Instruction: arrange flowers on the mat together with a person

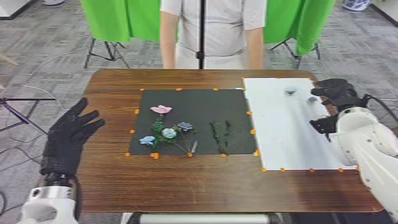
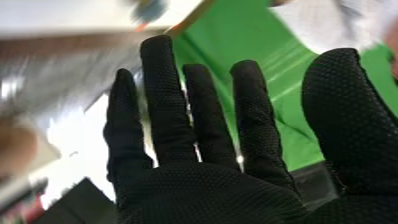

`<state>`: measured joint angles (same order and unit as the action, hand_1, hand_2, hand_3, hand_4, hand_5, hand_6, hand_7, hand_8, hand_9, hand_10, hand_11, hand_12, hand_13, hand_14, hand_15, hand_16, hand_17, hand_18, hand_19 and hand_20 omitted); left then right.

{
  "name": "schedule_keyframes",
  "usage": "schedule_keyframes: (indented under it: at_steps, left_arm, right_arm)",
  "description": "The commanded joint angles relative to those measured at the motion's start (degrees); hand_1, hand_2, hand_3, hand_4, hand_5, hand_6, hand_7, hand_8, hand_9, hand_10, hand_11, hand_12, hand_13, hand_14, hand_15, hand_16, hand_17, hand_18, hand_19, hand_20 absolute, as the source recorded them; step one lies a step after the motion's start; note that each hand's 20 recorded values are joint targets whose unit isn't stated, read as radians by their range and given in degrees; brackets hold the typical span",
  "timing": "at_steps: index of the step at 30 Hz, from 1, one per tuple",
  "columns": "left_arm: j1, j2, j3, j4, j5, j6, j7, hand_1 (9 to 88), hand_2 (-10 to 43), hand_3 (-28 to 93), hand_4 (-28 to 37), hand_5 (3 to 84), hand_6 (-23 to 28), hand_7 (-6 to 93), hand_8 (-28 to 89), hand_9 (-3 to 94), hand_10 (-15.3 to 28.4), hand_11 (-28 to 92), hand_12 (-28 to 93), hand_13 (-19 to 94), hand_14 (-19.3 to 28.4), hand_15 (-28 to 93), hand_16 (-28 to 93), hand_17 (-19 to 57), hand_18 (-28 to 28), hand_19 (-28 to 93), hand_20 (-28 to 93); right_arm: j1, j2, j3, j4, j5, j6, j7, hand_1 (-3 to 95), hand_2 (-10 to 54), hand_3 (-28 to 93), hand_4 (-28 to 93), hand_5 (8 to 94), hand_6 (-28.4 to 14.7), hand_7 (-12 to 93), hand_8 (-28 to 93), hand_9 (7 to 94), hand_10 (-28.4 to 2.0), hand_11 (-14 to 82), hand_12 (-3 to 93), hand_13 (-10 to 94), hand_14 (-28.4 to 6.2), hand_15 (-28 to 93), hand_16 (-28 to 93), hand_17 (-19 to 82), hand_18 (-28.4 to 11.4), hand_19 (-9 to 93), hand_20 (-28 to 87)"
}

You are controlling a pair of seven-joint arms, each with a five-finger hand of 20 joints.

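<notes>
White mat (image 1: 282,135): near its far edge, the pale-blue flower (image 1: 290,90) lies left of my open right hand (image 1: 334,92), beside the mat's right edge.

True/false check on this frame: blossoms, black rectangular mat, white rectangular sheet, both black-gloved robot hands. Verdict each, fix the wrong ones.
1. The pink flower lies on the black mat. True.
2. The right robot hand is at the right side of the white sheet. True.
3. The right robot hand is clenched. False: its fingers are straight.
4. The black mat is right of the white sheet. False: it's left.
</notes>
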<state>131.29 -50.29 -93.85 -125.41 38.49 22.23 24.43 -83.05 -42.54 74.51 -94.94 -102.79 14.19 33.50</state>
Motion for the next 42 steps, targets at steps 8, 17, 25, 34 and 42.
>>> schedule_keyframes:
  at_steps: [8, 17, 25, 34, 42]
  left_arm:
    - [-1.4, -0.01, 0.87, 0.72, -0.06, -1.00, -0.45, 23.5, 4.6, 80, -28.2, 36.7, 4.6, 10.4, -9, 35.7, 17.0, 22, 9, 27, 25.4, 46, -8, -8.4, 26.5, 48, 17]
    - [-2.9, 0.32, 1.89, 1.22, -0.35, -1.28, -0.23, 23.4, 4.5, 80, -28.3, 36.6, 4.5, 10.2, -9, 35.5, 17.0, 22, 9, 27, 25.4, 45, -7, -8.6, 26.6, 48, 16]
    - [-3.7, 0.32, 1.95, 1.43, -0.10, -1.60, -0.74, 23.4, 4.5, 80, -28.3, 36.5, 4.5, 10.0, -8, 35.1, 16.9, 21, 9, 27, 25.1, 44, -6, -8.8, 26.8, 48, 16]
    - [-4.4, -0.23, 1.94, 1.61, 0.65, -2.31, -2.09, 23.4, 4.6, 80, -28.3, 36.4, 4.5, 10.2, -8, 35.1, 17.0, 22, 9, 27, 25.4, 45, -6, -8.9, 26.8, 48, 16]
    - [-4.5, -0.84, 1.65, 1.67, 1.21, -3.01, -3.44, 23.4, 4.5, 80, -28.3, 36.2, 4.4, 10.4, -9, 35.2, 17.0, 22, 9, 27, 25.6, 46, -6, -8.9, 26.8, 48, 16]
  right_arm:
    - [15.1, -2.0, -10.8, 11.4, -15.3, -12.3, 3.2, 31.8, -4.2, 80, -27, 43.8, 4.1, 19, -14, 45.5, -12.6, 10.4, 14.6, 47, -13.1, 41, 12, 12, -22.6, 59, 18]
    - [14.9, -3.7, -11.7, 12.9, -18.2, -15.3, 3.1, 32.8, -5.2, 80, -28, 44.0, 4.7, 20, -14, 47.1, -12.1, 11.4, 14.6, 49, -12.3, 41, 12, 12, -22.5, 59, 17]
    - [15.5, -5.2, -12.3, 14.6, -19.5, -17.6, 4.4, 33.1, -5.7, 80, -28, 44.7, 5.1, 21, -15, 47.7, -12.2, 11.6, 14.4, 50, -12.0, 40, 12, 12, -22.5, 59, 17]
    - [14.6, -6.4, -11.7, 15.7, -20.8, -21.2, 5.7, 35.1, -6.7, 80, -28, 46.3, 5.7, 21, -15, 48.5, -12.0, 11.8, 14.3, 50, -11.8, 40, 12, 12, -22.2, 59, 16]
    - [11.9, -6.4, -13.4, 16.4, -25.5, -17.6, 5.0, 48.5, -9.4, 73, -28, 60.1, 6.9, 24, -10, 62.4, -10.3, 17.6, 14.6, 62, -7.4, 40, 17, 22, -18.0, 67, 15]
